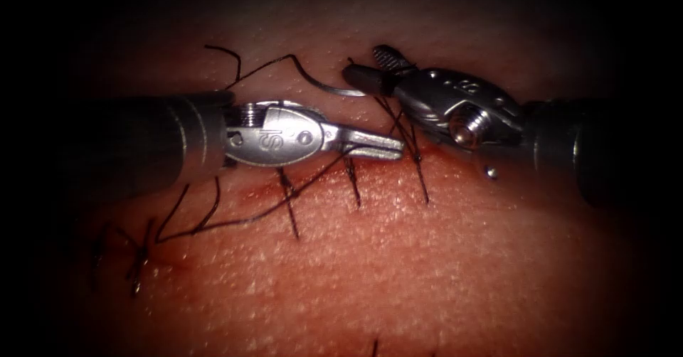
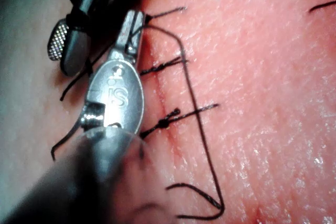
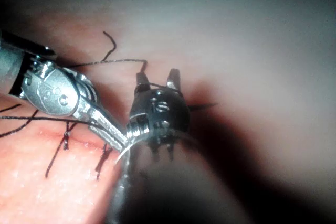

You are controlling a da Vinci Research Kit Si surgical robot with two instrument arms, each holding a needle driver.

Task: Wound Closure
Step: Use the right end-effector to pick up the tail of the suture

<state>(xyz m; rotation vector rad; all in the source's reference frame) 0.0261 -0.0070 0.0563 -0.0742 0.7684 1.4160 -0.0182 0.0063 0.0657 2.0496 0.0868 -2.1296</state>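
Several stitches [image 1: 352, 183] already cross the cut [image 1: 299, 186] from lower left to centre of the endoscope view; closure looks well along, with the part under the tools still unfinished, as far as I can judge. The left gripper [image 1: 388, 146] is clenched, apparently on thread [image 1: 235, 218]. The right gripper [image 1: 370, 72], spread apart, holds nothing; the needle lies loose on the tissue [image 1: 427, 272]. Both tips crowd the centre; open room lies below.
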